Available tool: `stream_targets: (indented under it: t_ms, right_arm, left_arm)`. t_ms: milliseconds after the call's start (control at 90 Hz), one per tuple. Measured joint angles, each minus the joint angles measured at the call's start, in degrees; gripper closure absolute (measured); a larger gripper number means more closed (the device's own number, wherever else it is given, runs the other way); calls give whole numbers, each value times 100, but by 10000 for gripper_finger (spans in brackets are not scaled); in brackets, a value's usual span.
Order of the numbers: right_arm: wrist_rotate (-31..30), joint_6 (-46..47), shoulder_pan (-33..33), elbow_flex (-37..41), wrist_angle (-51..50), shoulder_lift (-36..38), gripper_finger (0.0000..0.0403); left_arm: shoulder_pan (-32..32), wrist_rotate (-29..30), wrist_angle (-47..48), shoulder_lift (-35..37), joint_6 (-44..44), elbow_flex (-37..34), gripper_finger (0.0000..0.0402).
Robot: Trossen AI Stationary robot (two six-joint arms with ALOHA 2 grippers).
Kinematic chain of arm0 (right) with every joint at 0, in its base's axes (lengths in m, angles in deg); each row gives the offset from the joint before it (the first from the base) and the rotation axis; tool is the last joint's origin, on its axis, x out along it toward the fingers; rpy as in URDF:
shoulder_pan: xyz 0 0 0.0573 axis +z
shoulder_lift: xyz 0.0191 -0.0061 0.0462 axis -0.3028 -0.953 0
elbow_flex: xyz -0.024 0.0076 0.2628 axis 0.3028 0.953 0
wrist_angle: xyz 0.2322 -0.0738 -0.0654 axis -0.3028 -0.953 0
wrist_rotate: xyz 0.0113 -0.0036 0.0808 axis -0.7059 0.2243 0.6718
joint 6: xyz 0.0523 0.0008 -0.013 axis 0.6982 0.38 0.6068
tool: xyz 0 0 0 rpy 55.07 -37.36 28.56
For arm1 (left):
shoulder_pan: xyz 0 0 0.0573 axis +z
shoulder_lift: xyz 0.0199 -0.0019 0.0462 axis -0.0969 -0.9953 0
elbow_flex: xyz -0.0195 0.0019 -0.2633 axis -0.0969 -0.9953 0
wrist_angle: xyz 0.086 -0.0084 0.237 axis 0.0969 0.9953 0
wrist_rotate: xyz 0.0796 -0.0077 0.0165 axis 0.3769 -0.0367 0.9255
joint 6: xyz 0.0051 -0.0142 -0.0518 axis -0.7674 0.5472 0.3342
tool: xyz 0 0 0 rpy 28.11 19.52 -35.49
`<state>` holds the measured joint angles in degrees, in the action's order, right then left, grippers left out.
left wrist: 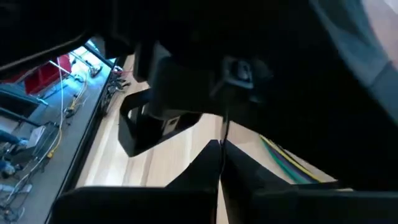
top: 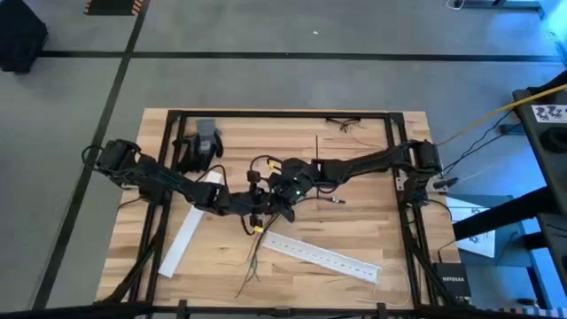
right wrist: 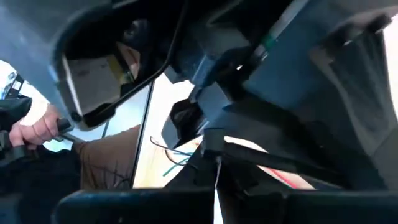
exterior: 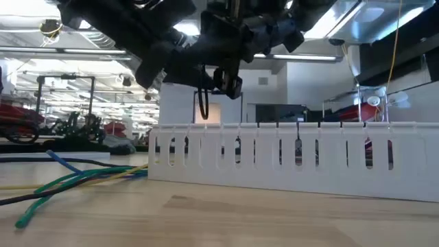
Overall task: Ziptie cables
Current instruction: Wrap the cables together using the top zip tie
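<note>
The cables [top: 251, 261] run from under both grippers toward the table's near edge. Their green, blue and yellow ends [exterior: 75, 180] lie splayed on the wood. My two grippers meet above the table's middle. The left gripper [top: 257, 200] is shut on a thin black zip tie [left wrist: 222, 127]. The right gripper [top: 280, 186] is shut too, with a thin strip [right wrist: 217, 169] between its fingertips. In the low view a small black loop [exterior: 203, 104] hangs below the grippers, above the table. The loop does not go around the cables. My left gripper [left wrist: 221, 155] pinches the thin black zip tie between its two fingertips. The strip [left wrist: 222, 134] rises straight out of the shut tips toward the other gripper, clear of the table. My right gripper [right wrist: 216, 183] pinches a thin strip [right wrist: 217, 167] at its fingertips; which part of the tie this is, the left gripper close in front hides.
A long white perforated strip [top: 323, 257] lies near the cables on the right, a plain white one on the left under the left arm. A straight black strip [top: 316, 152] lies farther back. A grey and black tool [top: 202, 142] sits at the far left. A person's hand [right wrist: 38, 130] shows beyond the table.
</note>
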<state>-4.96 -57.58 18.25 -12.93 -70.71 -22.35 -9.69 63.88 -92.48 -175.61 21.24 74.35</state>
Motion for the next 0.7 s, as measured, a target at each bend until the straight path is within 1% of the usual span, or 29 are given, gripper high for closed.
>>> stream_targets:
  t_ms: [411, 700]
  right_arm:
    - [63, 39, 0, 2, -150, 0, 403]
    - [60, 38, 4, 4, -186, -2, 403]
  left_arm:
    - [-98, 232, -132, 2, -232, 0, 401]
    - [-208, 256, -208, 9, -493, 2, 401]
